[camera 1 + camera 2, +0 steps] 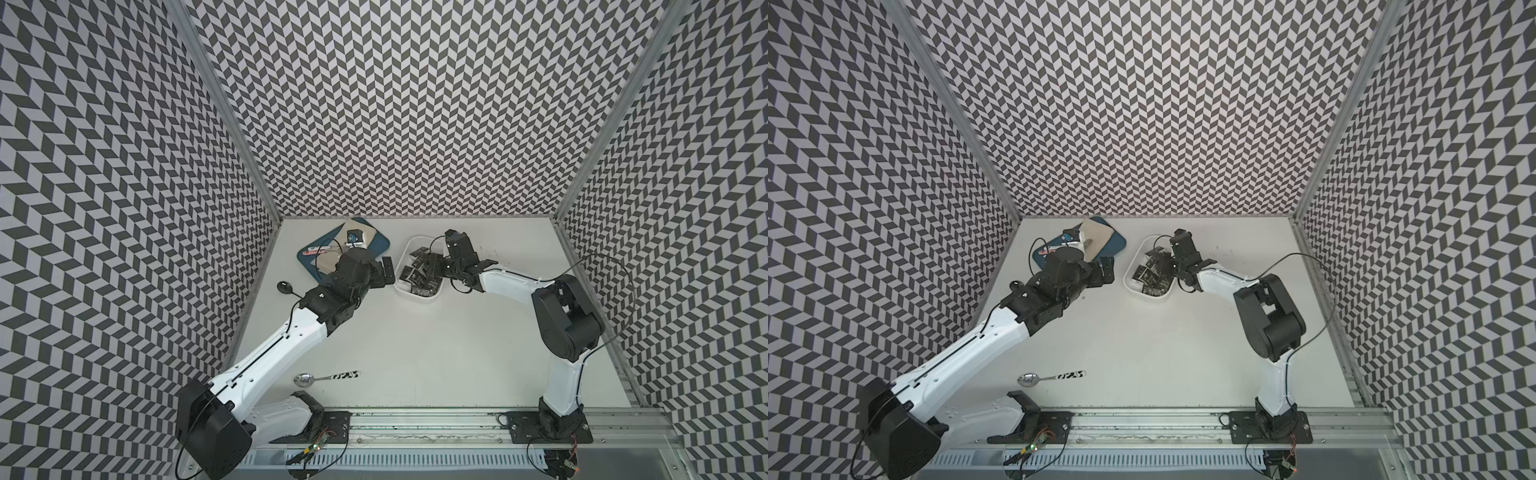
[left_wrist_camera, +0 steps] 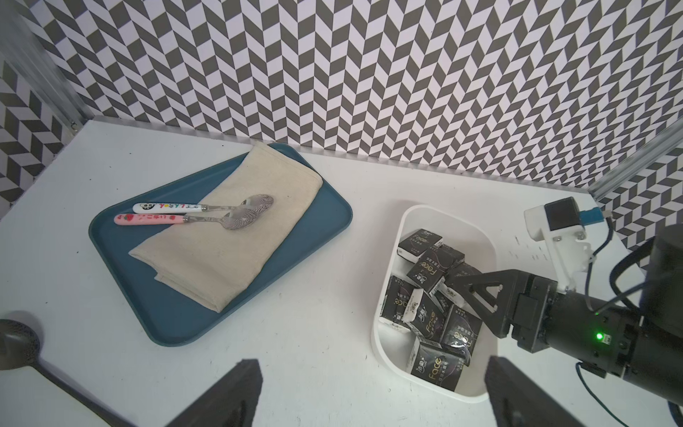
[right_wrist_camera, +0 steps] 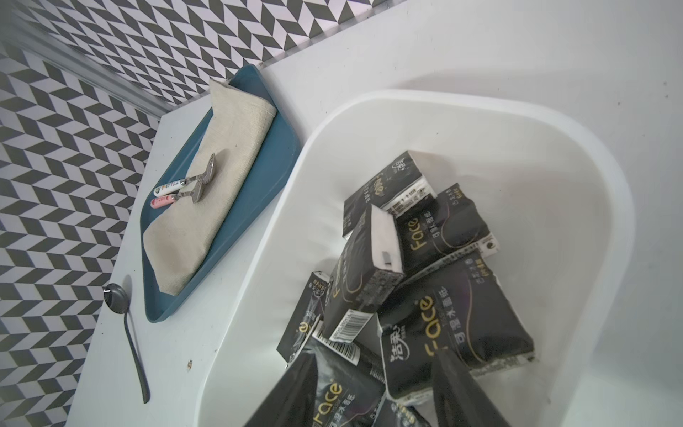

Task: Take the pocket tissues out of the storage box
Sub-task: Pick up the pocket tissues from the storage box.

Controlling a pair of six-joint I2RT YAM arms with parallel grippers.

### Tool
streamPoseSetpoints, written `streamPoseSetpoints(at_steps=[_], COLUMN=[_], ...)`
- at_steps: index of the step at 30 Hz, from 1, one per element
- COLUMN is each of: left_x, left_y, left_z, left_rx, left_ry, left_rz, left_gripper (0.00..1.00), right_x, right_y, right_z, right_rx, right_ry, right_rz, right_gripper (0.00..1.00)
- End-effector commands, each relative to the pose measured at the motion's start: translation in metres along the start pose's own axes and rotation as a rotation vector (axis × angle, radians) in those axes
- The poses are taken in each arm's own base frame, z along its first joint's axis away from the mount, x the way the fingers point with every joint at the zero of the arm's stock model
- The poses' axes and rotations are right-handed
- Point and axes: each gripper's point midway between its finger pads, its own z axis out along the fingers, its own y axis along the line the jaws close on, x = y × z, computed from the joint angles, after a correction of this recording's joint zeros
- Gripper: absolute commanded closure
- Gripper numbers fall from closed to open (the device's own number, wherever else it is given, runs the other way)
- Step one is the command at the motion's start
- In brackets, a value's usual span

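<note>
The white storage box (image 1: pixel 401 286) stands at the back middle of the table, with several black "Face" pocket tissues (image 2: pixel 430 271) piled loosely inside. My right gripper (image 3: pixel 375 356) reaches down into the box from its right side. Its fingers are spread, open, among the packets (image 3: pixel 443 229), with one packet lying between them. My left gripper (image 2: pixel 373 364) hovers over bare table just left of the box (image 2: pixel 380 332). It is open wide and has nothing between its fingers.
A blue tray (image 2: pixel 122 229) with a beige cloth (image 2: pixel 236 236) and two spoons sits at the back left, close to the left arm. A black spoon (image 1: pixel 285 286) lies left of that arm. A metal spoon (image 1: pixel 305 379) lies near the front.
</note>
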Motion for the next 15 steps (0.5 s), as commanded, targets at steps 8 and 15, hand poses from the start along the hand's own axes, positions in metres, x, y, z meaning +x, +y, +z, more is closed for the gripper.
streamPoseSetpoints(at_steps=[8, 15], left_x=[-0.012, -0.012], left_y=[-0.005, -0.002], left_z=[-0.007, -0.01], left_rx=[0.023, 0.014], left_ry=[-0.017, -0.024], left_rz=[0.001, 0.006], left_gripper=[0.01, 0.01], right_x=[-0.033, -0.026], right_y=[0.016, 0.009], right_z=[0.014, 0.026], right_rx=[-0.012, 0.006], right_ry=[-0.069, -0.051], right_rz=[-0.011, 0.005], right_gripper=[0.45, 0.44])
